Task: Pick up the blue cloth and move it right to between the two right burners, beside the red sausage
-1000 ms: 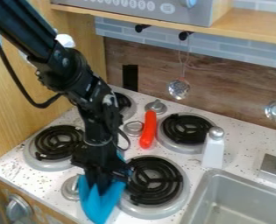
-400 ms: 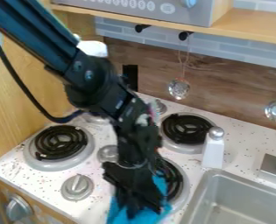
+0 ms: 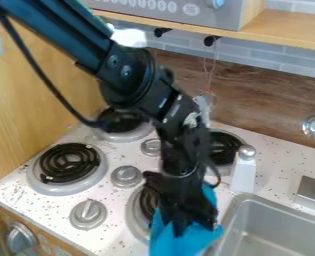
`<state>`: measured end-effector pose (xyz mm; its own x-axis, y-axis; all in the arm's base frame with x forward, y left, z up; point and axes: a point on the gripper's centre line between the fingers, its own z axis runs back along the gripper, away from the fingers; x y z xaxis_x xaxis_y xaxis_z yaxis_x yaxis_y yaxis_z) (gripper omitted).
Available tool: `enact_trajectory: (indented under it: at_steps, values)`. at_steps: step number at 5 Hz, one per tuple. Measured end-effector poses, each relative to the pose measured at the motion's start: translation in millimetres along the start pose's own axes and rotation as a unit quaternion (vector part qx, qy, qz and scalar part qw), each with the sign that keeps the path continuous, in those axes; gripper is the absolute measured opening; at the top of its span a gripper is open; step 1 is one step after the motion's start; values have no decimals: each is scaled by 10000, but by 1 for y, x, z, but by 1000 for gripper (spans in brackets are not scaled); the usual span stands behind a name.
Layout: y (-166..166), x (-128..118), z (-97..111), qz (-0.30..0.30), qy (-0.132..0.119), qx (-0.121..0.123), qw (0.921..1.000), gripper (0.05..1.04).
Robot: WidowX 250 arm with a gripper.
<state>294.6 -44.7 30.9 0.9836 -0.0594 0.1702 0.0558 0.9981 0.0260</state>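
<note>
Cloth of bright blue fabric (image 3: 176, 243) hung between burner and sink

The black two-finger gripper (image 3: 192, 228) pointed down with its fingers closed on the cloth, whose folds spread on both sides and below; how wide a gap the bunched fabric left between them could not be told. The cloth was at the lower middle of the view, just right of the partly hidden front burner with a black coil and silver rim (image 3: 134, 215) and near the left edge of the grey metal sink (image 3: 273, 202). Whether it touched the speckled white countertop (image 3: 116, 240) could not be told. Behind the gripper, to the right, stood a white tapered block with a rounded silver top (image 3: 243, 174). Left of the arm were a round silver knob (image 3: 88, 214) and another black-coiled burner (image 3: 69, 163).
</note>
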Motion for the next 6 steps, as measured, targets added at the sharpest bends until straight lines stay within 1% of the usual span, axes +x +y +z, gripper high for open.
enact_trajectory:
  at_steps: [1,2,3,5,6]
  values:
    - [-2,25,-4,101,-9,12,9999,140]
    - [7,47,-14,347,61,66,9994,140]
    - [32,65,-16,759,27,153,9970,140]
    - [62,99,-23,1202,-31,261,9924,140]
    - [75,120,-30,1468,-11,212,9889,140]
